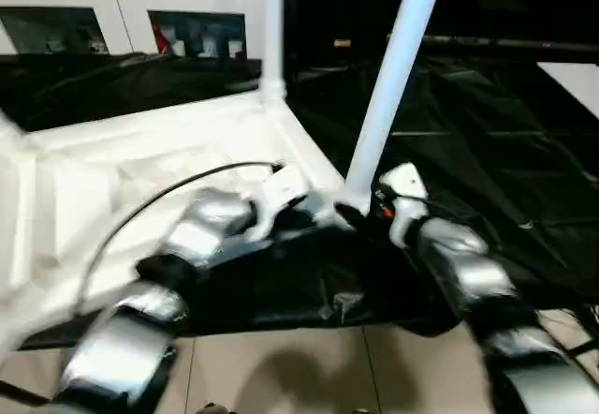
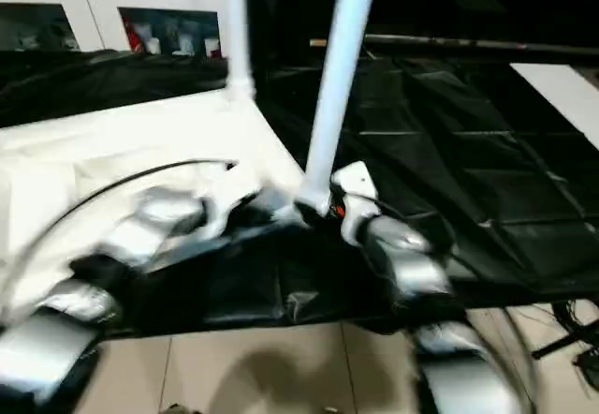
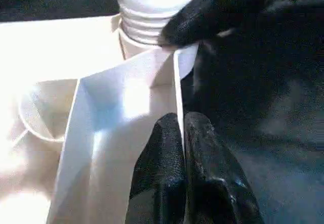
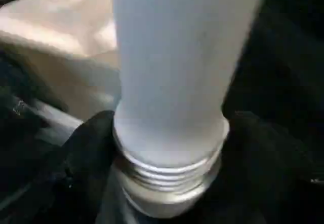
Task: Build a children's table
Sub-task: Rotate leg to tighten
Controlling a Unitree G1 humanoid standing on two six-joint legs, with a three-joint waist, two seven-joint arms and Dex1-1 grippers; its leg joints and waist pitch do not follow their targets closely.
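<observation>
The white tabletop (image 1: pixel 140 152) lies upside down on a black sheet, ribbed side up. Three white legs stand in its corner sockets: one at each far corner (image 1: pixel 272 21), one at the near right corner (image 1: pixel 393 77). My left gripper (image 3: pixel 183 122) is shut on the thin rim wall of the tabletop beside that near corner. My right gripper (image 4: pixel 169 133) is at the foot of the near leg (image 4: pixel 172 72), with a black finger on either side of its threaded base (image 3: pixel 152 11). The fingers (image 3: pixel 212 8) stand close against it.
A black sheet (image 1: pixel 487 152) covers the work table to the right and behind. A white cabinet with glass doors (image 1: pixel 122 11) stands at the back left. Pale floor tiles (image 1: pixel 281 367) lie in front. A black cable (image 1: pixel 159 194) arcs over my left forearm.
</observation>
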